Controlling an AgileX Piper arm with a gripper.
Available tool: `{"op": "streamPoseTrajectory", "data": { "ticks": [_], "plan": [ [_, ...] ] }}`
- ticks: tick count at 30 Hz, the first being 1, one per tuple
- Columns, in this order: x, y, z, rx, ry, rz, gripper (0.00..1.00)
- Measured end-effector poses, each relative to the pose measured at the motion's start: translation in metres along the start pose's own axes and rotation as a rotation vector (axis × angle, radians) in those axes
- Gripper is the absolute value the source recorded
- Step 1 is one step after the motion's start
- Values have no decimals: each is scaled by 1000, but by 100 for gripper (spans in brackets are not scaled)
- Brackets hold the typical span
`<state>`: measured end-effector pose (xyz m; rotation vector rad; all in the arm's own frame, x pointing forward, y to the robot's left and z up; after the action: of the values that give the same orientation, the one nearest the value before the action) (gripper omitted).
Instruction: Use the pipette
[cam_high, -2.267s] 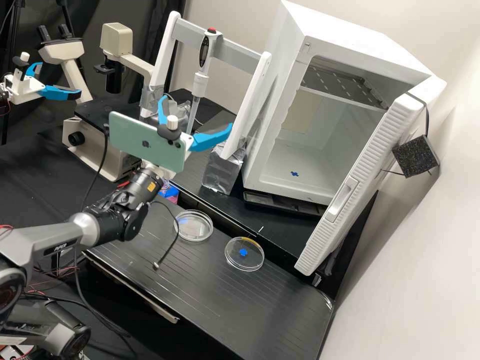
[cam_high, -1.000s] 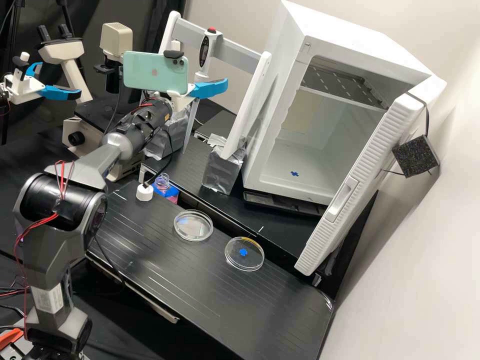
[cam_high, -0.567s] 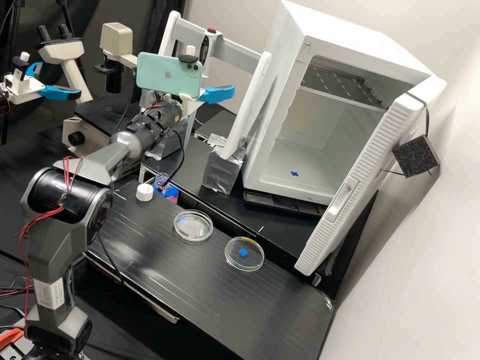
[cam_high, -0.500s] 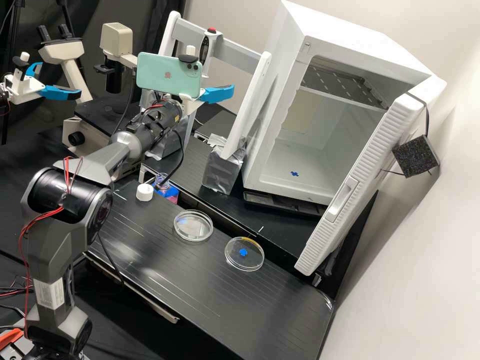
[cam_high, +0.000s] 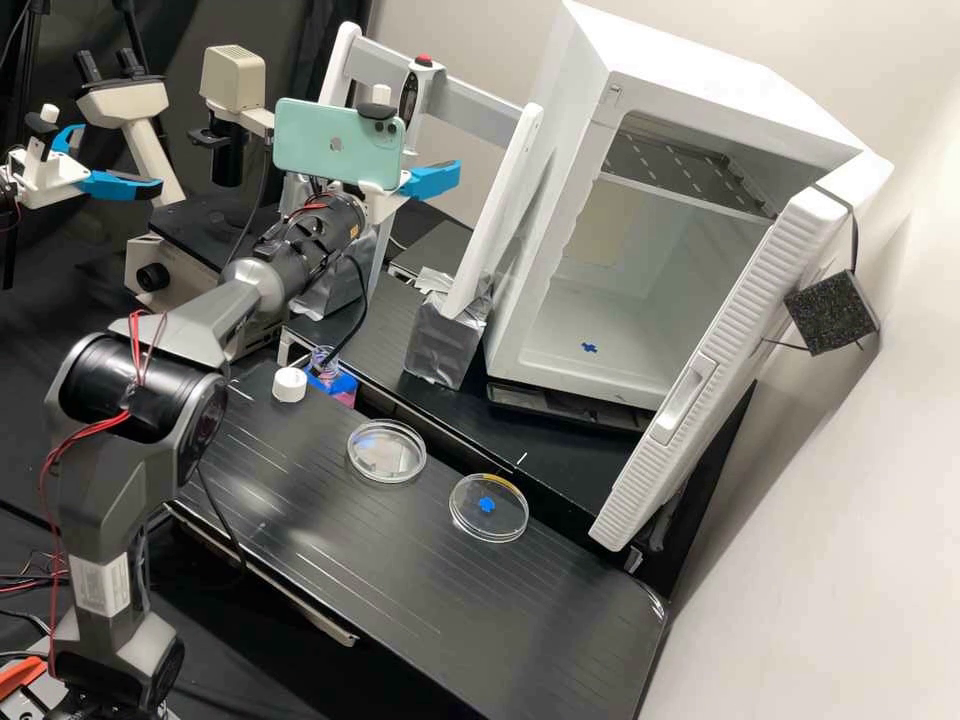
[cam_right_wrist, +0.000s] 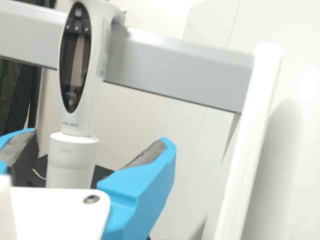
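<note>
pipette (cam_right_wrist: 82, 120): probably rigid, lightish, slick plastic (don't squeeze too hard lol)
white collar (cam_right_wrist: 73, 156): best hold imo
fingers (cam_right_wrist: 146, 182): spread apart, not pinching anything

An open white cabinet (cam_high: 690, 60) stands well apart from a cream microscope (cam_high: 200, 235).

The high view looked forward and down from well back, at a middling slant, over the arm (cam_high: 125, 470), the counter (cam_high: 400, 560) and the white cabinet (cam_high: 563, 130). The wrist view faced roughly level from just behind the pincer (cam_high: 430, 181), close to the pipette (cam_right_wrist: 97, 55). Both shared the pincer, the pipette's upper part, the crossbar (cam_right_wrist: 175, 70) and a white post (cam_right_wrist: 250, 150).
</note>
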<state>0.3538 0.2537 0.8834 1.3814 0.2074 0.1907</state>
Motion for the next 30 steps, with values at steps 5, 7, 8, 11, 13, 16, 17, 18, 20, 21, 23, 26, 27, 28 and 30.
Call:
{"op": "streamPoseTrajectory", "data": {
  "ticks": [5, 7, 8, 11, 13, 16, 17, 18, 20, 21, 23, 26, 27, 28, 30],
  "plan": [
    [1, -5, -1, -7, -5, -26, 0],
    [1, -6, -1, -10, -6, -32, 0],
    [1, -6, -1, -10, -5, -31, 0],
    [2, -7, 0, -10, -7, -33, 0],
    [2, -8, 0, -10, -7, -34, 0],
    [2, -8, 0, -8, -7, -34, 0],
    [2, -8, 0, -4, -7, -34, 0],
    [2, -8, 0, 1, -7, -34, 0],
    [2, -8, 0, 10, -5, -35, 0],
    [2, -7, -1, 13, -2, -33, 0],
    [1, -5, -2, 8, 4, -30, 0],
    [-2, -1, -4, 12, 11, -21, 0],
    [-3, 1, -5, 17, 13, -17, 0],
    [-3, 1, -5, 20, 14, -15, 0],
    [-5, 4, -7, 23, 18, -9, 0]
  ]
}}
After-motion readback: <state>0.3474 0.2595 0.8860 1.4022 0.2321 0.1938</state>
